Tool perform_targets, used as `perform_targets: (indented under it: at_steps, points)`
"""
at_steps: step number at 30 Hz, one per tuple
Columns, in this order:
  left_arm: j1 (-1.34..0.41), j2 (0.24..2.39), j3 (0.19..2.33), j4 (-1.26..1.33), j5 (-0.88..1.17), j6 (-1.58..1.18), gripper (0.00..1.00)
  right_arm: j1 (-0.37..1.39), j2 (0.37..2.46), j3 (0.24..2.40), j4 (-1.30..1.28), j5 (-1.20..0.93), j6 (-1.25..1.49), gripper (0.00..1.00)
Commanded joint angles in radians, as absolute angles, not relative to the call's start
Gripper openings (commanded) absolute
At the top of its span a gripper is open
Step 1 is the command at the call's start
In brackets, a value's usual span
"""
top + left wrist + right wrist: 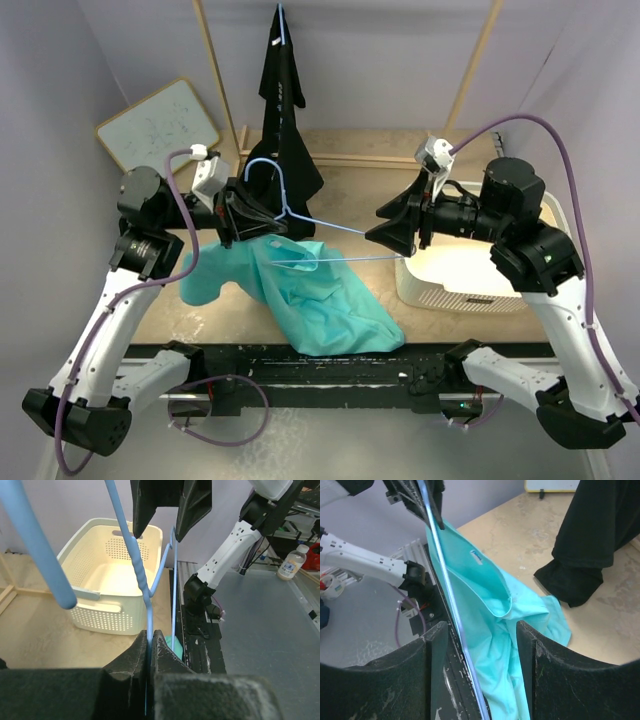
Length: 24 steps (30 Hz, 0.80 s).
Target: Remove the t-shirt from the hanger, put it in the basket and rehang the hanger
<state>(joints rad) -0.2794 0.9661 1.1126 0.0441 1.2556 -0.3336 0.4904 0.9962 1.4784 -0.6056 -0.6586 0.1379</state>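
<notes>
Your left claw (237, 215) is closed tight on the hanger (136, 562), near its neck, and holds it above the table (360, 190). Your right claw (392, 232) is about half open. The far end of the hanger passes between its two fingers (437, 645), and I think they do not press on it, so this claw has hold of nothing.

The shirt (320, 295) is the teal one. Most of it hangs down toward the table, under the hanger and between the two arms. Its upper part hangs from the hanger on the side of your left claw. The side toward the right claw looks bare.

So I judge the task a good part done, but not finished: one shoulder seems off, and the other is not yet free. Exactly where the cloth catches, I cannot tell, because the left claw hides that place.

What is left is to free this last part, so that the shirt lies alone on the table.
</notes>
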Motion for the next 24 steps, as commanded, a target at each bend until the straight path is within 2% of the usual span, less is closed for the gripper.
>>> perform_targets:
  at_steps: [1,5,12,14,17,18,19,21,24]
  points:
    - [-0.321,1.004,1.121,0.189,1.239,-0.419,0.00,0.489,0.993,1.469,-0.564,-0.753,0.116,0.59]
    - [-0.341,1.023,1.133,0.201,1.199,-0.422,0.00,0.489,0.996,1.459,-0.578,-0.752,0.116,0.58]
    - [-0.344,1.037,1.151,0.272,1.159,-0.477,0.00,0.489,0.994,1.418,-0.588,-0.722,0.116,0.49]
    - [-0.344,1.040,1.158,0.291,1.157,-0.492,0.00,0.489,0.991,1.409,-0.586,-0.721,0.117,0.37]
    - [-0.343,1.039,1.162,0.291,1.146,-0.494,0.00,0.489,0.987,1.411,-0.591,-0.703,0.118,0.07]
    - [-0.343,1.039,1.161,0.286,1.141,-0.492,0.00,0.489,0.984,1.413,-0.593,-0.684,0.123,0.00]
    - [-0.344,1.039,1.161,0.271,1.129,-0.483,0.01,0.489,0.980,1.417,-0.598,-0.649,0.128,0.00]
    - [-0.344,1.034,1.155,0.227,1.088,-0.452,0.21,0.489,0.974,1.426,-0.606,-0.602,0.140,0.00]
    - [-0.343,1.002,1.136,0.129,0.990,-0.381,0.76,0.489,0.963,1.445,-0.630,-0.560,0.152,0.00]
